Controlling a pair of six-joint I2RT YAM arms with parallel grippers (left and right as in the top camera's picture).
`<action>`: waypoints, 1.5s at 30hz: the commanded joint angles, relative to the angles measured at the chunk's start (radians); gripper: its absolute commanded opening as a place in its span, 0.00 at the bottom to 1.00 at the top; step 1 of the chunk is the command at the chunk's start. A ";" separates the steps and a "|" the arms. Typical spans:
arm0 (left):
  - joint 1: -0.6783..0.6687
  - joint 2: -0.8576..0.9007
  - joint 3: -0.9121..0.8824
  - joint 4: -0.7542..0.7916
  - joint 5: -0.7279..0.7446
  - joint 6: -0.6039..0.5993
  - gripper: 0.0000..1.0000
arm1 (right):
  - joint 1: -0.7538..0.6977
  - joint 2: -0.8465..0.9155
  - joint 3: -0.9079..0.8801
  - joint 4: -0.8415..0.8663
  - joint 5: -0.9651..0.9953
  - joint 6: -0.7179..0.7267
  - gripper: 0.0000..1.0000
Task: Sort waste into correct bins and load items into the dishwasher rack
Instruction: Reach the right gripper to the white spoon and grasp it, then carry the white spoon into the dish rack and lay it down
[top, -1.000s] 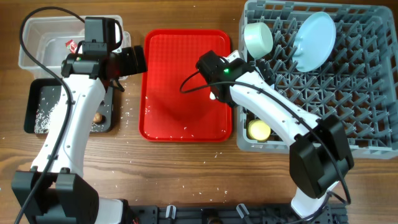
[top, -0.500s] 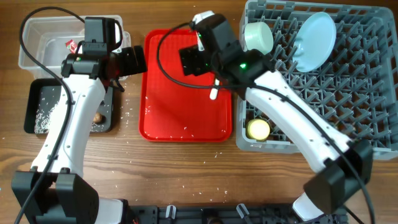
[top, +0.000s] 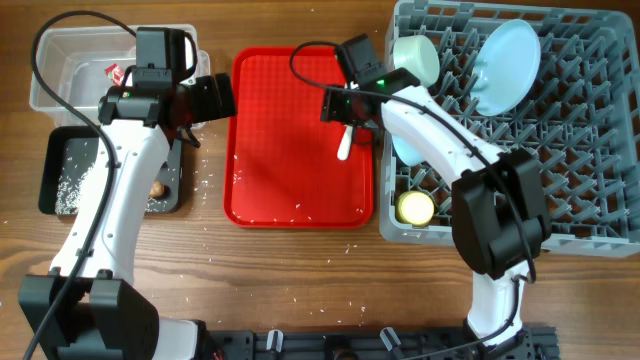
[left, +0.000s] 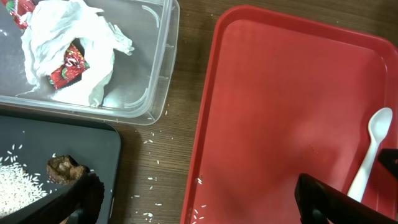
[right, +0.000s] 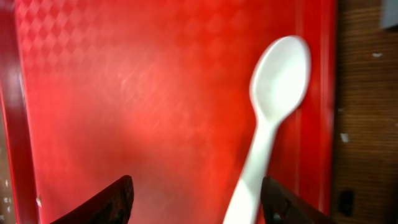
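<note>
The white spoon (top: 343, 143) lies on the flat red tray (top: 280, 180) near its right edge. My right gripper (top: 340, 108) hangs open just above it, and the handle (right: 264, 143) runs between the fingers (right: 196, 208), close to the right one. My left gripper (top: 215, 100) is open and empty (left: 199, 202) between the clear tub (top: 60, 95) and the red tray. White wrappers (left: 68, 50) lie in the tub. The black tray (top: 50, 170) holds rice grains and a brown lump (left: 65, 169). The grey rack (top: 560, 190) holds the plate (top: 505, 65), a bowl (top: 415, 60) and the yellow cup (top: 416, 208). No brown cone shows.
A second pale bowl (top: 403, 150) sits in the rack, partly under my right arm. Rice grains are scattered on the wood around the red tray and on its front part (top: 300, 207). The rack wall stands right beside the spoon.
My right gripper swung up and left over the red tray, then came back right and now hangs over the spoon. The spoon and my left arm have not moved.
</note>
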 joint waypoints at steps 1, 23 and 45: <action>0.000 0.008 0.009 0.002 -0.010 0.005 1.00 | 0.003 0.026 0.016 0.008 0.021 0.075 0.63; 0.000 0.008 0.009 0.002 -0.010 0.005 1.00 | 0.035 0.164 0.015 0.036 0.177 0.102 0.29; 0.000 0.008 0.009 0.002 -0.010 0.005 1.00 | 0.054 -0.008 0.047 -0.010 0.049 0.008 0.04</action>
